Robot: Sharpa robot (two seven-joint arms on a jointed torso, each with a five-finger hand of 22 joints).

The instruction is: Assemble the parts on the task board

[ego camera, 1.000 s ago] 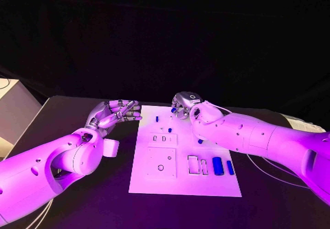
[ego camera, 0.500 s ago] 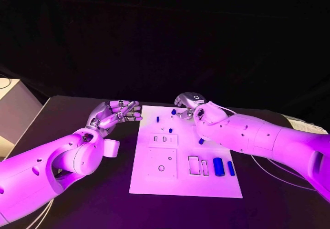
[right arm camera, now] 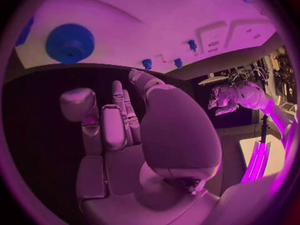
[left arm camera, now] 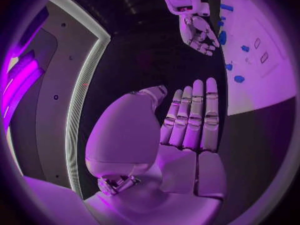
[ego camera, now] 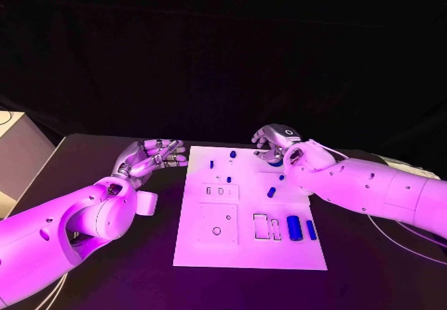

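Right wrist view: right hand [right arm camera: 119, 130] is hovering empty, fingers loosely apart, beside the task board's [ego camera: 214, 248] far right corner. The blue gear [right arm camera: 70, 42] is lying just ahead, nearer this hand than the left hand [ego camera: 149, 158].

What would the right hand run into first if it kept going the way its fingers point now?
Probably the blue gear lying on the task board. In the right wrist view the right hand holds nothing, and its fingers point toward the board's near edge; depth is hard to judge.
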